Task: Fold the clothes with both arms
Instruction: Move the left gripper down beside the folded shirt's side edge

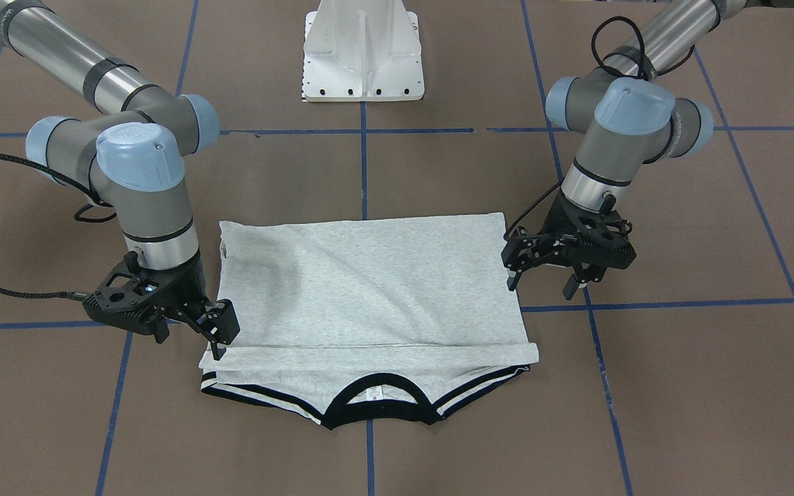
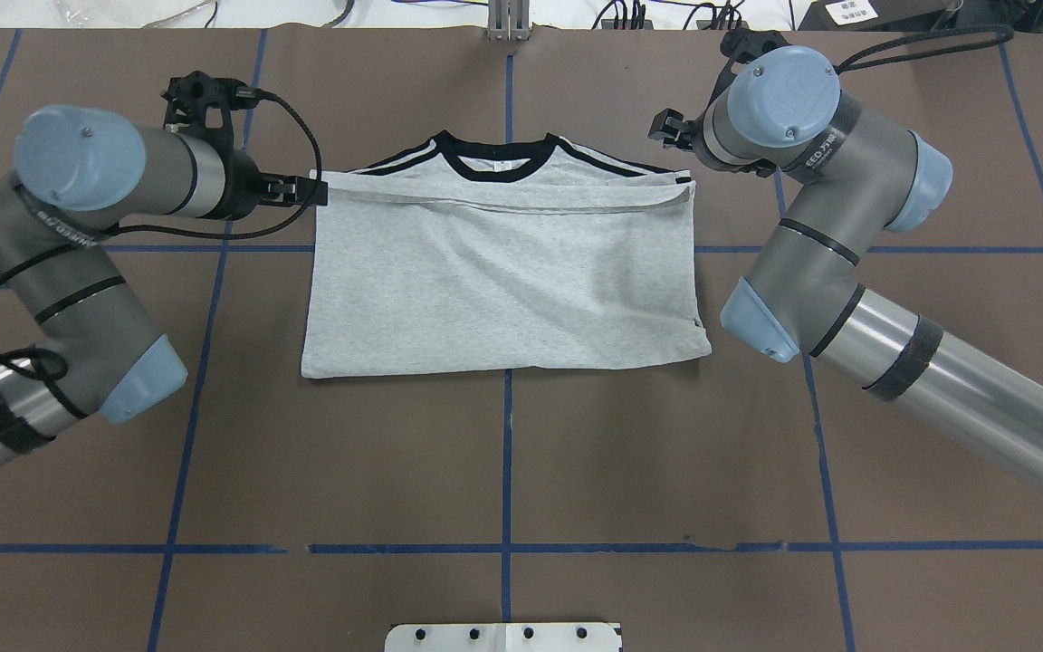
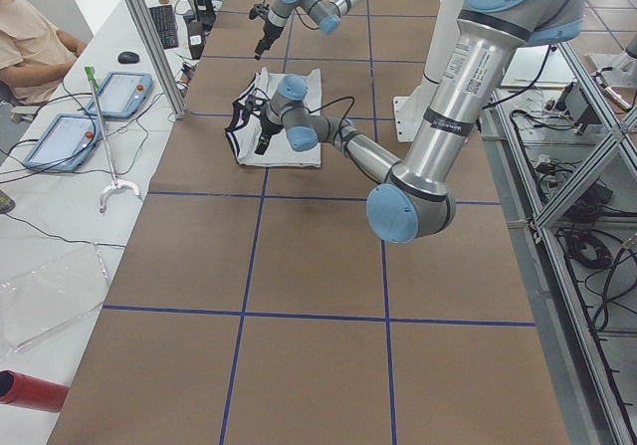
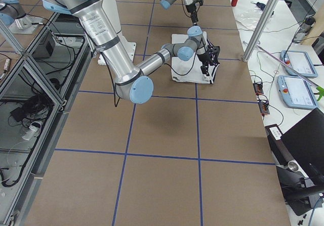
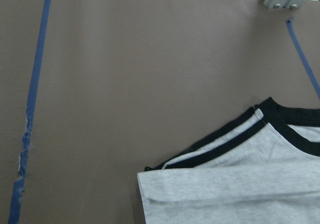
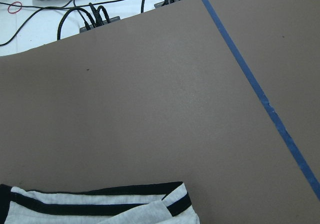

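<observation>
Left fingers [image 1: 511, 275]: spread apart, nothing between them, tips pointing down. They are at centre right of the front-facing view, just beside the right-hand edge of the T-shirt [image 1: 369, 289] and over a blue tape line [image 1: 679, 301]. The tips are well above the tabletop [image 1: 700, 413]. In the overhead view they sit side-on at the shirt's upper left corner.

Right fingers [image 1: 219, 337]: at centre left of the front-facing view, also parted and gripping nothing. 1 tip appears over the left-hand corner of the folded cloth edge, well above it. In the overhead view my wrist hides most of them.

T-shirt: light heather-grey, flat in the middle of the tabletop, folded once. The plain grey half lies on top. Its edge stops short of the collar [image 1: 376, 406], so the black trim and 2 black stripes per shoulder show. The collar points to the bottom of the front-facing frame and to the top of the overhead frame. Mild wrinkles cross the top layer. My left wrist view shows a striped shoulder at lower right, and my right wrist view shows one at lower left.

Left arm [image 1: 624, 117] enters from the upper right of the front-facing view, right arm [image 1: 128, 158] from the upper left. The white pedestal base [image 1: 362, 62] is at top centre.
</observation>
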Robot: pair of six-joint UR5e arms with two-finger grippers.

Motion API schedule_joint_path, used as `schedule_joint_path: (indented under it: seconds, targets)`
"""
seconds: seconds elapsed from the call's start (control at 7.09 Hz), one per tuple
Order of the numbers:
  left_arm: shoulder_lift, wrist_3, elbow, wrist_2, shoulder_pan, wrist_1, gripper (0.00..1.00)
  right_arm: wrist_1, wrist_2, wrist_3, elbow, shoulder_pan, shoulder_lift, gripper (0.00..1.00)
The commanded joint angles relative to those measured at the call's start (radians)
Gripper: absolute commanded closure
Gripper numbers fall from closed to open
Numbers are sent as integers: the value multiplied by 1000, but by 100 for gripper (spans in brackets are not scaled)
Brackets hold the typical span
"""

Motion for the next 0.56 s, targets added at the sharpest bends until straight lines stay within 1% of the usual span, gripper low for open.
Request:
schedule_joint_path:
  seconds: [0.0,0.14,0.28,0.42]
  targets:
    - [136,-83,-88,2,91,-83,0,2,2,-2,20,0,-8,0]
    - [187,-141,-83,16,143,-153,1,0,2,-2,28,-1,-10,0]
    - [192,-196,-82,48,180,-157,16,0,1,-2,28,-2,-10,0]
    - [190,-238,-79,60,213,-159,29,0,1,-2,28,-2,-11,0]
